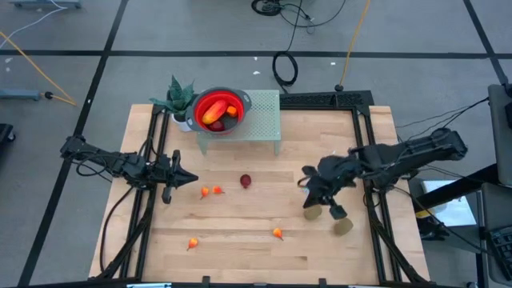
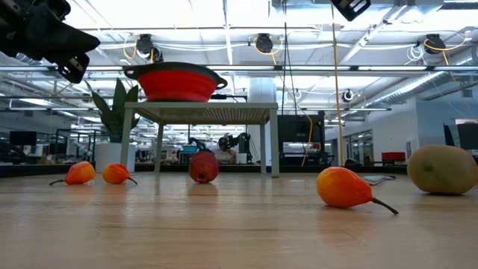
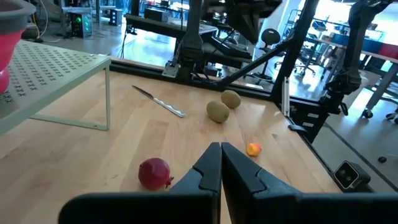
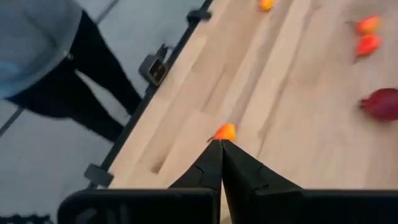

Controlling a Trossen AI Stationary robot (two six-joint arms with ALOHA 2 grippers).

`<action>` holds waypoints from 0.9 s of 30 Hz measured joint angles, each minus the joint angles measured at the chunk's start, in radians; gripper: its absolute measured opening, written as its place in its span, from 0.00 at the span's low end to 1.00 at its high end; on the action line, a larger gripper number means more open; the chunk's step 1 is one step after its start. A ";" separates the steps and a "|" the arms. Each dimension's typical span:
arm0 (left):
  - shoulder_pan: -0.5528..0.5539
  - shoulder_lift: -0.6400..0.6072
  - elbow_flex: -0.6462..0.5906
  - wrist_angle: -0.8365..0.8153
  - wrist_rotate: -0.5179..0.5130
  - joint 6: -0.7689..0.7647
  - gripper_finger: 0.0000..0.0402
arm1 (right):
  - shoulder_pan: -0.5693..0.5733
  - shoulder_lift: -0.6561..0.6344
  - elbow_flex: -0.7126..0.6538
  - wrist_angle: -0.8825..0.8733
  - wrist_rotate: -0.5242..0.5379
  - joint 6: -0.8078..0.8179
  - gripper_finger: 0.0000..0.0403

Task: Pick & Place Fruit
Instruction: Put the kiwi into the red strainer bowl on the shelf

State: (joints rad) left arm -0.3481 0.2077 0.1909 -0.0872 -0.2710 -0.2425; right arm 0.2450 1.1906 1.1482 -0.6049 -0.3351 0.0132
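Fruit lies scattered over the wooden counter [image 1: 264,248] in the high view: a dark red round one [image 1: 246,182] near the middle, two small orange pieces [image 1: 211,191] just to its left, one orange piece [image 1: 193,243] toward the near left, another [image 1: 278,234] near the centre front, and two brownish-green ovals [image 1: 328,218] on the right. More fruit sits in a red bowl [image 1: 218,110] on a pale green rack [image 1: 260,120] at the back, beside a small potted plant [image 1: 181,98]. The left tool [image 1: 192,179] hangs over the counter left of the orange pair, tips pressed together; the right tool [image 1: 306,181] is above the right side, close to the green ovals, also pressed together and holding nothing.

From the low view, an orange piece with a stem [image 2: 345,187] lies nearest, a green oval [image 2: 442,169] at the right edge, the dark red fruit [image 2: 203,167] in front of the rack, two orange pieces [image 2: 97,173] to the left — the bowl [image 2: 176,82] up on the rack.

The left wrist view shows its closed fingers [image 3: 208,169] above the counter, the dark red fruit [image 3: 155,173] just beside them, an orange piece [image 3: 253,149] beyond, the two green ovals [image 3: 222,106] touching each other farther off, and a slim knife [image 3: 160,101] lying flat.

The right wrist view — closed fingers [image 4: 211,165] with an orange piece [image 4: 225,132] right at their tips, and a person's legs [image 4: 81,74] beside the counter.
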 joint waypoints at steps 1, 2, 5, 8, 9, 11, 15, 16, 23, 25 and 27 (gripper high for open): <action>0.000 0.000 0.000 0.000 0.000 0.003 0.03 | 0.012 0.019 0.009 -0.015 0.003 0.000 0.00; 0.000 0.000 0.000 0.000 0.000 0.005 0.04 | 0.025 0.036 0.018 -0.029 0.020 0.000 0.00; 0.000 0.000 0.000 0.000 0.001 0.005 0.04 | 0.064 0.087 0.048 -0.101 0.097 0.000 0.00; 0.000 0.000 0.000 0.000 0.001 0.006 0.02 | 0.091 0.137 0.084 -0.199 0.157 -0.009 0.00; 0.000 0.000 0.000 0.000 0.001 0.006 0.01 | 0.099 0.152 0.093 -0.228 0.165 -0.013 0.00; 0.000 0.000 0.000 0.000 0.002 0.006 0.01 | 0.110 0.179 0.105 -0.272 0.181 -0.022 0.00; 0.000 0.000 0.000 0.000 0.002 0.006 0.04 | 0.128 0.216 0.106 -0.290 0.183 -0.030 0.00; 0.000 0.000 0.000 0.000 0.002 0.007 0.04 | 0.130 0.224 0.106 -0.291 0.185 -0.034 0.00; 0.000 0.000 0.000 0.001 0.005 0.007 0.01 | 0.138 0.266 0.106 -0.343 0.269 -0.060 0.06; 0.000 0.000 0.000 0.000 0.004 0.006 0.02 | 0.137 0.271 0.106 -0.369 0.286 -0.063 0.10; 0.000 0.000 0.000 0.000 0.003 0.006 0.04 | 0.137 0.269 0.106 -0.384 0.284 -0.063 0.15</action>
State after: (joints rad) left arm -0.3481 0.2081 0.1909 -0.0868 -0.2680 -0.2363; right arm 0.3817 1.4598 1.2545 -0.9892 -0.0513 -0.0495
